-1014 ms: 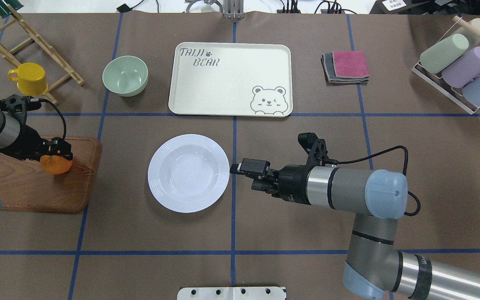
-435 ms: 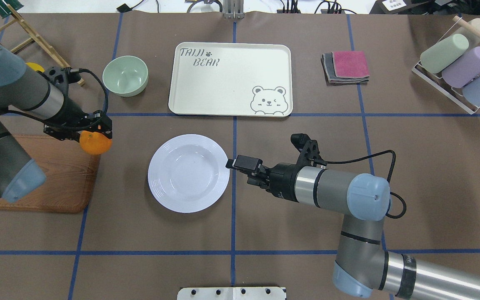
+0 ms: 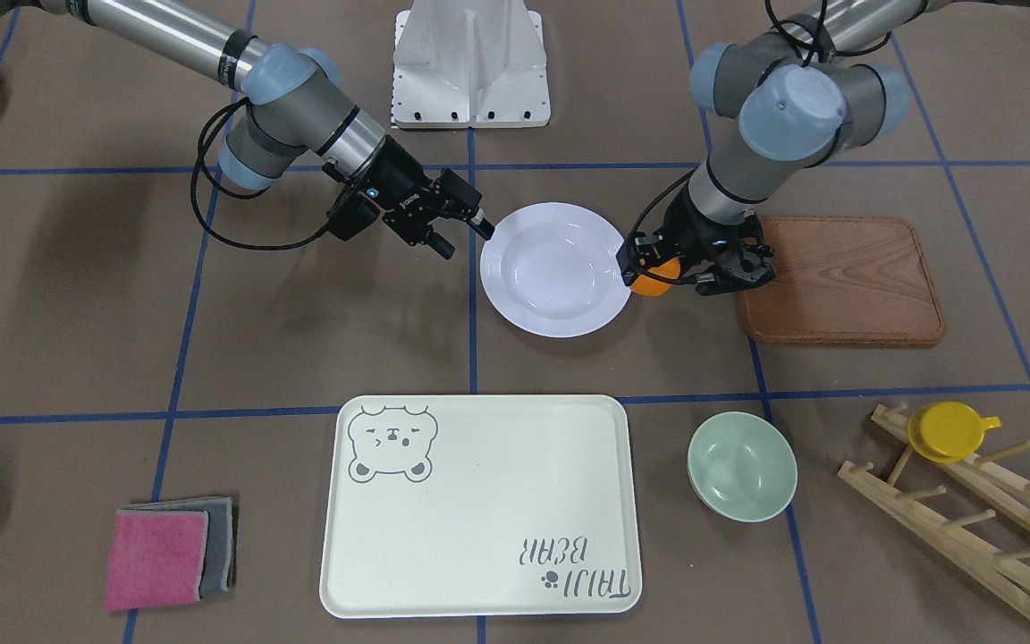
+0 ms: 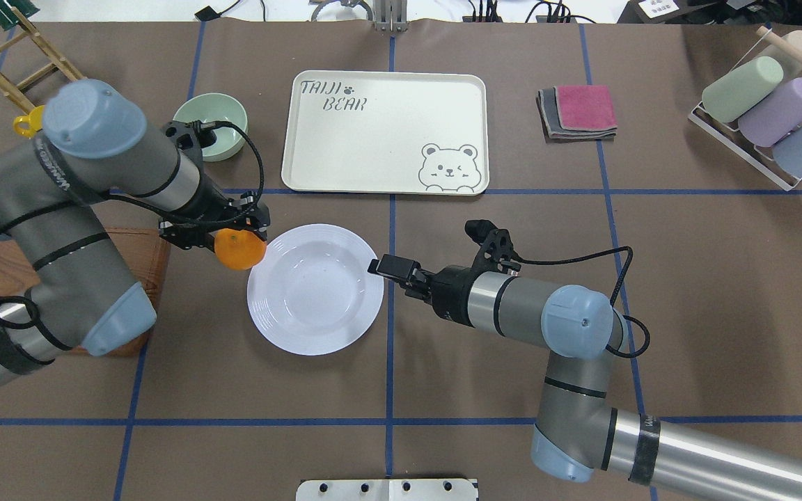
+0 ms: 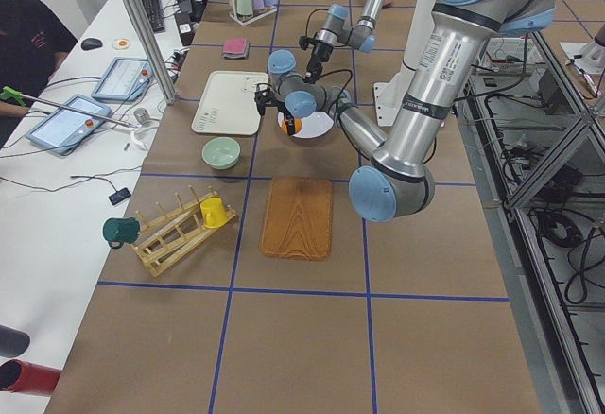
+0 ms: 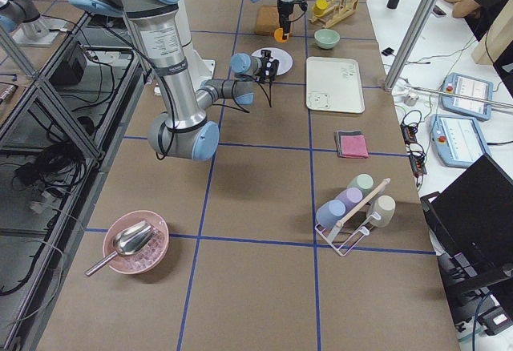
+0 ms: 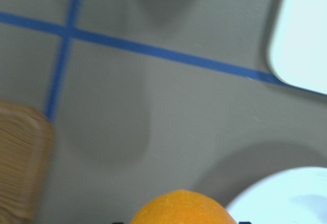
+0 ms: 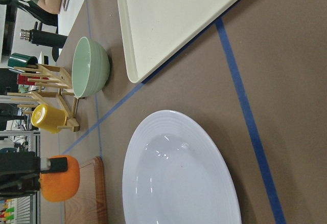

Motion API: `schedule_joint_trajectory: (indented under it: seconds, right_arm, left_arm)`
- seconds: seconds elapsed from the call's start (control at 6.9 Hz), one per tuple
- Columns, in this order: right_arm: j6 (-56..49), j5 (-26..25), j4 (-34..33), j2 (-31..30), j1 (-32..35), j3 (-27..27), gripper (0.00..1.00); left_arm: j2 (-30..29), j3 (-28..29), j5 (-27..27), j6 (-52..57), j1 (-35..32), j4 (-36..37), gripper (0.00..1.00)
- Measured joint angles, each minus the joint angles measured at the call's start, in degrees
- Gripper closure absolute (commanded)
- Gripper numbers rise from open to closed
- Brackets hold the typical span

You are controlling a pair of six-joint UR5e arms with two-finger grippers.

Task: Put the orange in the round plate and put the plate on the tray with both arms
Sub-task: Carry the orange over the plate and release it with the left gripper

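Note:
My left gripper (image 4: 237, 243) is shut on the orange (image 4: 239, 252) and holds it above the table, right at the left rim of the round plate (image 4: 315, 289). The left wrist view shows the orange (image 7: 179, 208) at the bottom edge, with the plate (image 7: 286, 198) beside it. The white plate sits empty on the table, nearer to me than the tray (image 4: 383, 132). My right gripper (image 4: 381, 268) is open, its tips at the plate's right rim. From the front, the orange (image 3: 654, 284) hangs by the plate (image 3: 555, 268), and the right gripper (image 3: 470, 234) is on the other side.
A wooden board (image 3: 841, 282) lies to the left of the left gripper. A pale green bowl (image 4: 223, 115) sits left of the tray, partly under the left arm. A yellow cup (image 3: 949, 429) hangs on a wooden rack. Folded cloths (image 4: 578, 111) and a cup rack (image 4: 766, 111) are at the right.
The left arm has carried the orange from over the wooden board rightward to the plate's left rim. The right gripper has crept left to the plate's right rim.

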Motion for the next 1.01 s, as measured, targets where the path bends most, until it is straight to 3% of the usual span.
schedule_joint_trajectory:
  seconds: [0.29,0.43,1.01]
  right_arm:
    - [-0.06,-0.03,0.03,0.53,0.04,-1.21,0.00]
    - [0.03,-0.03,0.06,0.69,0.04,-1.37,0.00]
    - [0.62,-0.45,4.70,2.37,-0.16,-5.02,0.01]
  left_arm:
    - [-4.30,2.66,4.33,-4.54,5.28,-0.07,0.20]
    - [-5.41,3.77,5.77,-5.54,6.89,-0.26,0.03]
    - [-5.37,2.82,9.36,-3.94,7.12,-0.26,0.02]
